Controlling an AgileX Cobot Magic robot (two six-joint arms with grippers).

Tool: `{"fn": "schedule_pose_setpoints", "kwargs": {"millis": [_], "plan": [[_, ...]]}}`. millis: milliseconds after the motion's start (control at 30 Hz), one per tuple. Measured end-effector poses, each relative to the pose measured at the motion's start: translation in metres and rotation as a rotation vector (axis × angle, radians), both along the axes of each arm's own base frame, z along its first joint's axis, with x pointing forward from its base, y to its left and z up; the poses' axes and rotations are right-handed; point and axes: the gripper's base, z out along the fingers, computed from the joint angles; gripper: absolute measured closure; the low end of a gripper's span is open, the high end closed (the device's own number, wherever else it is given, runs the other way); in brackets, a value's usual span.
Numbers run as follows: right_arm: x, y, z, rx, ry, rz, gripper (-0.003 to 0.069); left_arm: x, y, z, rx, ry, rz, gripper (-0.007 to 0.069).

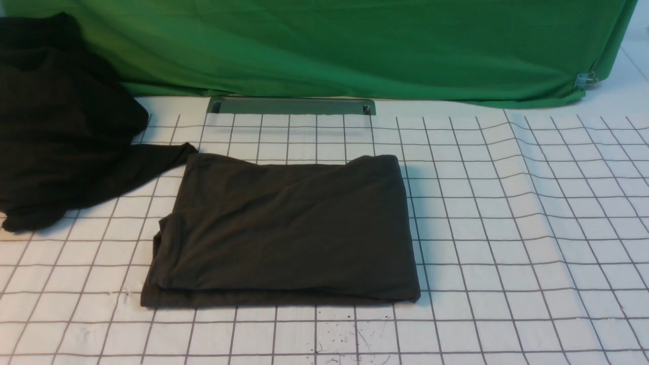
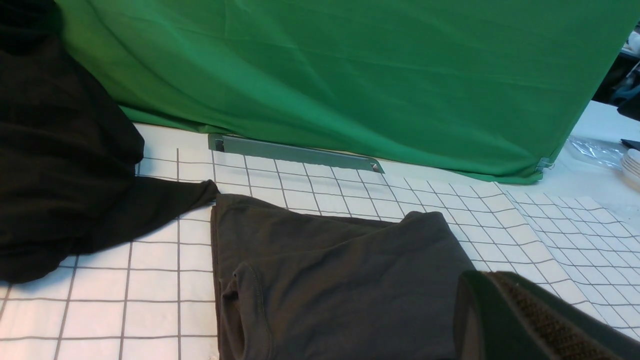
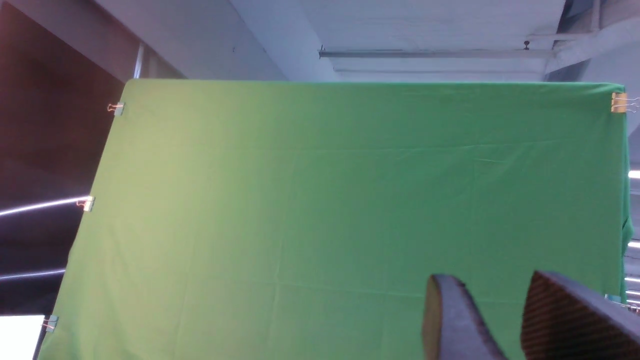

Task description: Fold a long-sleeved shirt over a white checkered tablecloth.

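The left gripper (image 2: pixel 525 320) shows only in the left wrist view, as dark fingers pressed together with no gap, holding nothing, raised well above the height of the shirt (image 2: pixel 340 285). The right gripper (image 3: pixel 505 320) appears only in the right wrist view: its two fingers stand a little apart with green showing between them, nothing held, and it points up at the backdrop (image 3: pixel 350 210) and the ceiling, away from the desk. Neither gripper is seen in the front view.

The front view gives the whole shirt (image 1: pixel 289 228), folded into a neat dark rectangle at the middle of the checkered tablecloth (image 1: pixel 507 228). The left wrist view adds a stitched seam and a rolled opening on the fold's left side, which the front view barely shows. At ten o'clock from the shirt lies a black cloth heap (image 1: pixel 56 126), one tongue of it reaching to the shirt's far left corner. At twelve o'clock, a grey metal bar (image 1: pixel 291 105) sits at the foot of the backdrop. Clips on the backdrop's edges show best in the right wrist view.
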Motion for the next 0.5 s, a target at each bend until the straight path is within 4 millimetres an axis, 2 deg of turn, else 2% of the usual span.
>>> {"fn": "schedule_pose_setpoints", "kwargs": {"millis": [333,500], "plan": [[0.0,0.0,0.0,0.0,0.0,0.0,0.0426,0.0,0.0,0.0,0.006,-0.002,0.0,0.0623],[0.0,0.0,0.0,0.0,0.0,0.0,0.0421,0.0009,0.003,0.0005,0.135,-0.038,0.018,0.0623]]}}
